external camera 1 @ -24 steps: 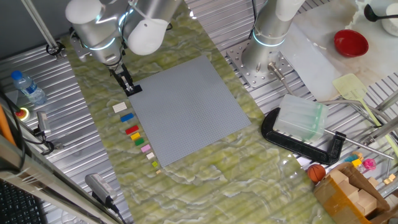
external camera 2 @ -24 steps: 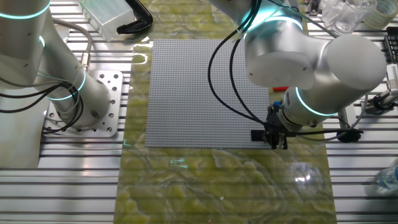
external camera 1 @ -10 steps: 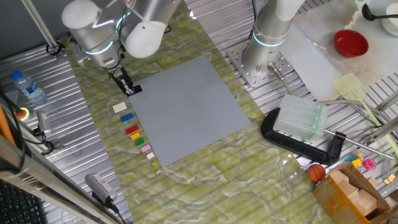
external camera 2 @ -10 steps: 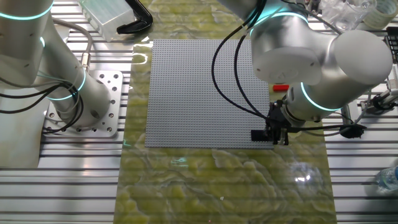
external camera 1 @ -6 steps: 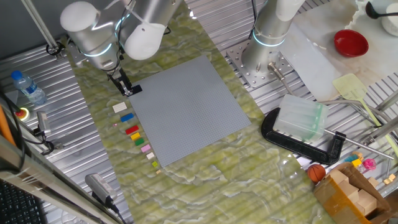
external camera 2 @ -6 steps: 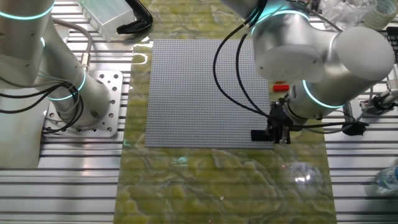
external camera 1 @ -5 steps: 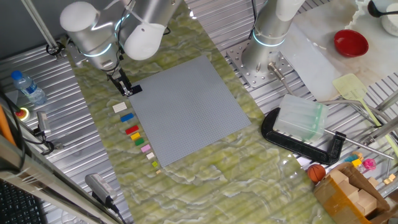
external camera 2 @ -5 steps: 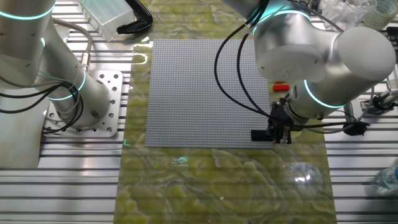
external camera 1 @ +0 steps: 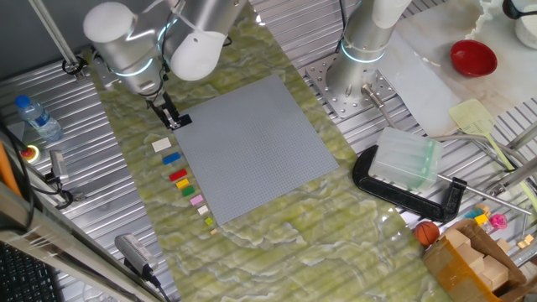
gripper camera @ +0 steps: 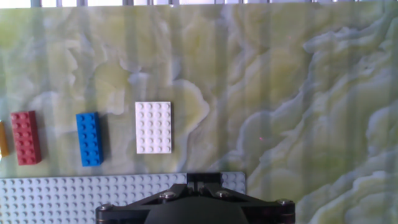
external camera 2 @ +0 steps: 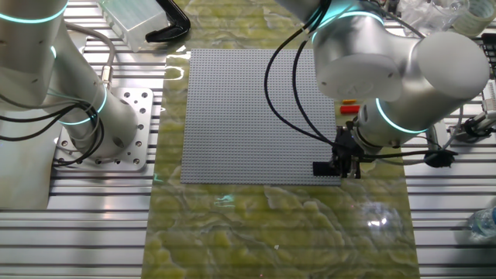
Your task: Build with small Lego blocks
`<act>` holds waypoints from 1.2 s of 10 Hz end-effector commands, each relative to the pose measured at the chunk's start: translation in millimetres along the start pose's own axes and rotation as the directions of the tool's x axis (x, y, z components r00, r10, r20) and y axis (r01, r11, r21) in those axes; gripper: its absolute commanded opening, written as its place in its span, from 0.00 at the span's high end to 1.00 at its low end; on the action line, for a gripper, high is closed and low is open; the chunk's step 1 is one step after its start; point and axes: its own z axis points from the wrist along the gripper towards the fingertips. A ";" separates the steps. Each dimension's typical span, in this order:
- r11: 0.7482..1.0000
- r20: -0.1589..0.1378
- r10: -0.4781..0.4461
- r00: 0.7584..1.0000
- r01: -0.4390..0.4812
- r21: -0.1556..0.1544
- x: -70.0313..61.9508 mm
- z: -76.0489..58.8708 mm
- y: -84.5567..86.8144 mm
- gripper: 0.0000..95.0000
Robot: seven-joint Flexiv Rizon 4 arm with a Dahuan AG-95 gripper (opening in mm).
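Nine small bricks show in one fixed view, lined up on the green marbled desk (external camera 1: 277,226) along the left edge of the grey baseplate (external camera 1: 252,147). From the far end we see a white brick (external camera 1: 161,145), a blue brick (external camera 1: 171,158), a red brick (external camera 1: 178,175), a yellow brick, a green brick, a pink brick (external camera 1: 197,200) and three more pieces beyond it, too small for us to name. A black brick (external camera 1: 180,120) sits at the baseplate's far left corner, right at the tip of the gripper (external camera 1: 171,118). We cannot tell from this side whether the jaws pinch it.

Turning to the other fixed view, we find the gripper (external camera 2: 346,167) at the lower right corner of the baseplate (external camera 2: 256,116), with the black brick (external camera 2: 323,167) touching its tip on the studs. The big arm hides most of the row; only bits of a red and a yellow brick (external camera 2: 350,109) peek out.

Looking down the hand view, we see the white brick (gripper camera: 153,127), the blue brick (gripper camera: 89,139) and the red brick (gripper camera: 25,137) lying apart on the desk (gripper camera: 298,93), just beyond the baseplate's edge (gripper camera: 74,196). The dark gripper body fills the bottom edge, and the jaws' spread cannot be made out.
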 end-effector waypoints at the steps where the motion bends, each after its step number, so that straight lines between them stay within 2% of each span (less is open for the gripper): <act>1: 1.000 -0.001 -0.004 1.000 0.004 0.001 4.0 40.8 -0.2 1.00; 5: 1.000 -0.002 -0.013 1.000 0.013 0.006 14.3 45.6 -0.1 1.00; 12: 1.000 0.007 -0.012 1.000 0.012 0.019 25.0 48.8 -1.7 1.00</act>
